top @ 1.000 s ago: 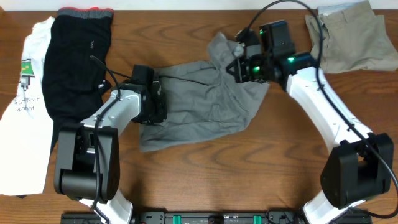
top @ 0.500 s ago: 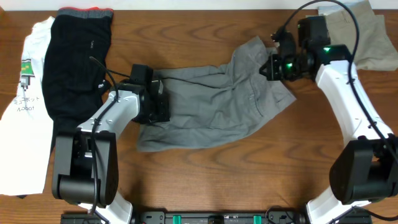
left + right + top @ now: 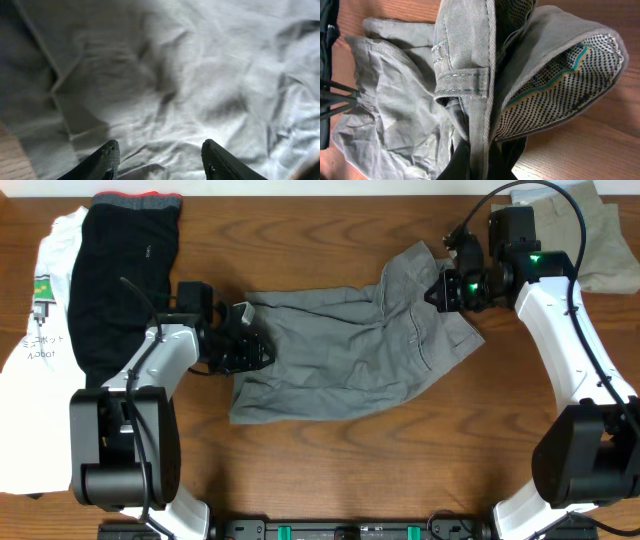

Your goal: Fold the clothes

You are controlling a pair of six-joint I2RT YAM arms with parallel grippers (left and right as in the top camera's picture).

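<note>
Black trousers (image 3: 120, 280) overlapping a white printed T-shirt (image 3: 45, 330) lie at the wooden tabletop's (image 3: 400, 450) left end, and khaki shorts (image 3: 605, 255) lie in the far right corner behind the right arm. The grey shorts (image 3: 350, 360), creased woven cloth with stitched seams and dotted waistband lining, sprawl across the middle. The left pincer (image 3: 252, 348) hangs released over their left edge, while the right pincer (image 3: 445, 288) is clenched on their waistband.
</note>
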